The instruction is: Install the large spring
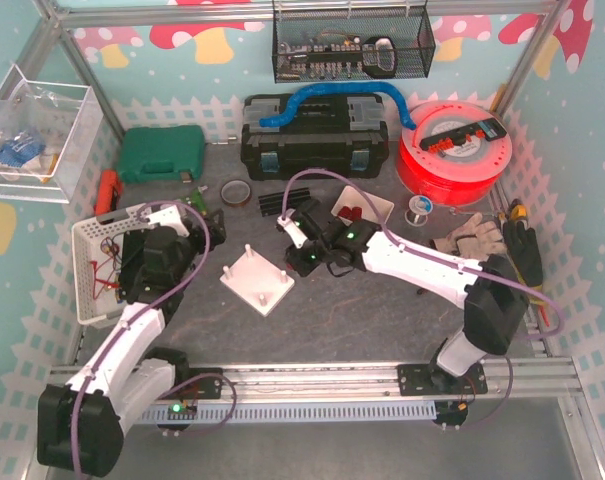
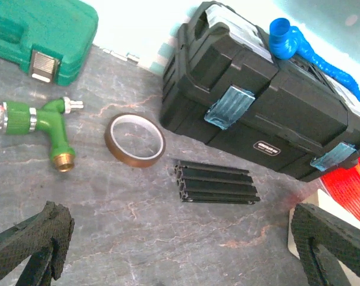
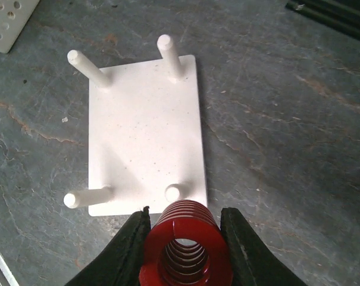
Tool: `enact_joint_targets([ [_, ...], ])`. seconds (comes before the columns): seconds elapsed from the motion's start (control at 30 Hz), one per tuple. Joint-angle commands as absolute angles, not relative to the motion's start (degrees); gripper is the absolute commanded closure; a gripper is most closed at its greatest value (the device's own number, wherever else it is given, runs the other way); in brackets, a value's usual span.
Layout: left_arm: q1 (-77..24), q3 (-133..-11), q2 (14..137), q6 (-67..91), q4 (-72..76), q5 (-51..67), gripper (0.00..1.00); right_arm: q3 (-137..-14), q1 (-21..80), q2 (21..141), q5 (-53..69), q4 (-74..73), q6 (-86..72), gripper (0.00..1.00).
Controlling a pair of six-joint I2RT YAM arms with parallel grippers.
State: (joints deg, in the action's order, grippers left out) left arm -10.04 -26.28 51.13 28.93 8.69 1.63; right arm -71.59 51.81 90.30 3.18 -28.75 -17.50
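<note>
Inside the right gripper (image 3: 184,219) the large spring (image 3: 185,232) is pinched, with the peg plate (image 3: 147,137) just ahead of it. Carrying step, I judge; next, its bore must meet the nearest peg (image 3: 175,192). The left gripper (image 2: 180,250) stands spread, empty.

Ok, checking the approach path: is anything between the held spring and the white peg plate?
Nothing. In the right wrist view the red spring, in the right gripper, overlaps the peg plate's near edge beside a corner peg.
</note>
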Motion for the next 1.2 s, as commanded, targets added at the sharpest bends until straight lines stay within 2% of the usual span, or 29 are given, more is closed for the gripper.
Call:
enact_joint_targets([
  [0.0, -8.90, -25.20, 50.76, 32.41, 6.59, 2.78, 0.01, -74.51, 53.01, 93.32, 3.72, -28.04, -18.37, 1.00],
  [0.7, -8.61, -23.36, 52.90, 33.50, 8.53, 1.19, 0.01, -75.88, 54.76, 102.85, 3.60, -26.77, -18.68, 0.99],
  [0.9, -8.66, -23.43, 53.40, 32.61, 9.09, 1.42, 0.01, -76.64, 54.76, 106.88, 2.57, -24.80, -19.13, 0.83],
  [1.07, -8.66, -22.95, 53.09, 32.08, 9.32, 1.66, 0.01, -77.21, 54.76, 107.84, 2.02, -24.00, -19.46, 0.60],
  [1.17, -8.61, -22.72, 52.68, 32.29, 9.53, 1.44, 0.01, -77.00, 54.76, 105.83, 2.15, -23.73, -19.68, 0.51],
])
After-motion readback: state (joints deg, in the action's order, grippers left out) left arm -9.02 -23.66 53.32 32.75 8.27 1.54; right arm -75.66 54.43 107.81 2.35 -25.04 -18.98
